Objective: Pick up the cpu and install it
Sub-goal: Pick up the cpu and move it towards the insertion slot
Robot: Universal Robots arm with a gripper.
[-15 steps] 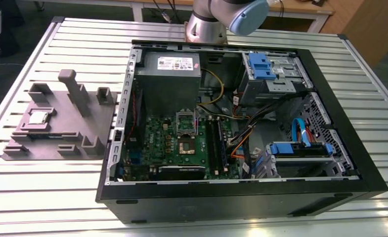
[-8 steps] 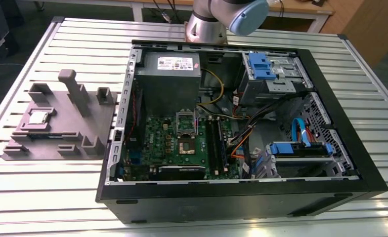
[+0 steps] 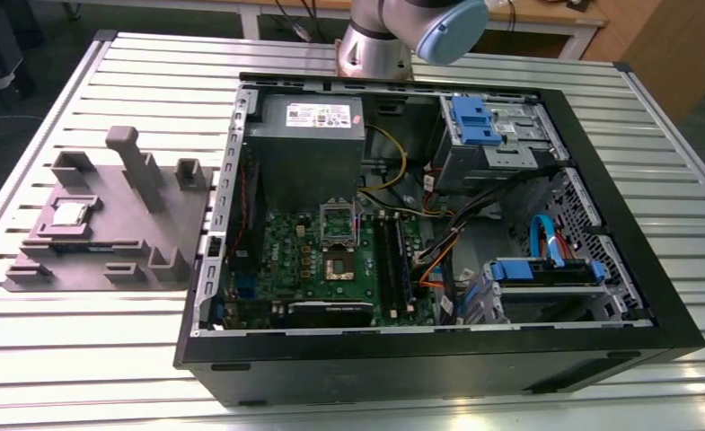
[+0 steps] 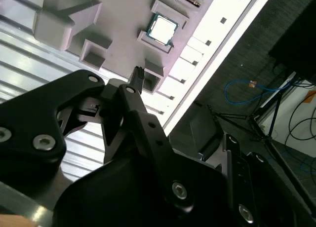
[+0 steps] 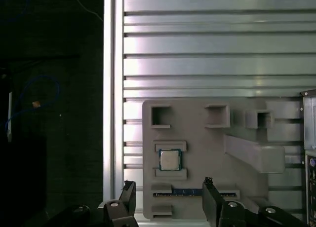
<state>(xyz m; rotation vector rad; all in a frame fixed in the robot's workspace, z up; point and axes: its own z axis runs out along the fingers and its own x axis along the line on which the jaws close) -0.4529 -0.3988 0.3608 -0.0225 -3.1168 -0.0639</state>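
Fig.: your gripper [image 5: 169, 183] hung empty w/ jaws spread over the grey fixture [image 5: 207, 153], at the exterior view's left of the PC case [image 3: 448, 359], where the cpu [image 5: 170, 160] lay flat in its pocket; prob. light, rigid, fragile, so take opp. edges.

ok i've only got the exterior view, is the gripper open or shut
Observer: Open. In the first wrist view the gripper has its fingers wide apart.
Operator: is it holding anything
Observer: No. The cpu lies in its pocket on the grey holder, clear of both fingers.
Operator: anything past the table edge
Observer: In the second wrist view a blue cable lies looped on the dark floor beside the table.
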